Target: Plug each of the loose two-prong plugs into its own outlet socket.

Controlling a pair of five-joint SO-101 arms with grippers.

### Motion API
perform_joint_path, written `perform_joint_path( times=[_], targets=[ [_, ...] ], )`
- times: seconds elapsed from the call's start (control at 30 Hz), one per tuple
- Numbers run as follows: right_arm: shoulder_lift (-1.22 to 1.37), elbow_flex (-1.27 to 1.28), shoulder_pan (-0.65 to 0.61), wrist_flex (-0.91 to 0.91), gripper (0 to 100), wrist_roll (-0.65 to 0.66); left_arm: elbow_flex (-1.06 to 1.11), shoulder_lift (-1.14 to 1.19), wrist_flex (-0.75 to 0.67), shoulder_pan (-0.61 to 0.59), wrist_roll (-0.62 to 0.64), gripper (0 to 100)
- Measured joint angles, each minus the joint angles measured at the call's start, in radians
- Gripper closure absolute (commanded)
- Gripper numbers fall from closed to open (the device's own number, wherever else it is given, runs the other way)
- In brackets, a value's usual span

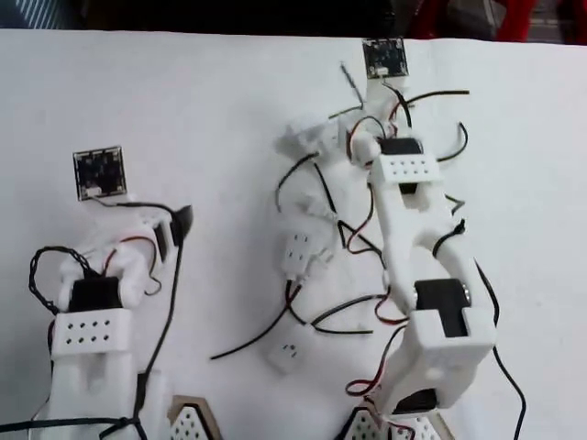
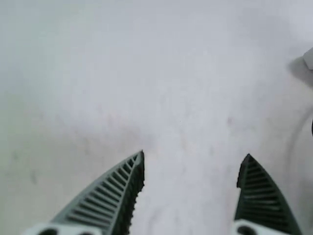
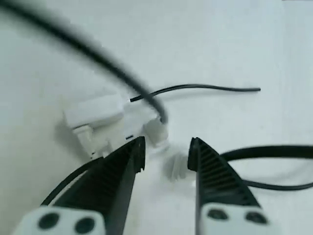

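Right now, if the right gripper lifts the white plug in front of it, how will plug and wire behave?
The white plug looks small and plastic, so probably light and rigid. Its thin black wire curves loosely, so it would likely trail and flop, perhaps tugging the plug askew.

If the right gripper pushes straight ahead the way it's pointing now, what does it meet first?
Probably the small white plug piece, which lies just beyond the open right gripper and roughly in line with the gap between its fingers. Depth is unclear, so the gripper could pass just above it.
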Motion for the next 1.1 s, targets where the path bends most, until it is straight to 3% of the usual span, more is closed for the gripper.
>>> perform_joint_path(
  times=[0.33, 0.6, 0.93, 1.1],
  targets=[
    [-0.201, -0.015, -0.035, 0.476, 82.9, 0.0, 0.002, 0.0, -0.023, 0.0, 0.0, 70],
    [-0.219, 0.121, -0.074, 0.562, 82.9, -0.02, 0.002, 0.0, -0.023, 0.0, 0.0, 70],
    [-0.221, 0.157, -0.072, 0.562, 82.9, -0.47, 0.002, 0.0, -0.023, 0.0, 0.0, 70],
    [-0.221, 0.224, -0.094, 0.522, 82.7, -0.626, 0.002, 0.0, -0.023, 0.0, 0.0, 70]
  ],
)
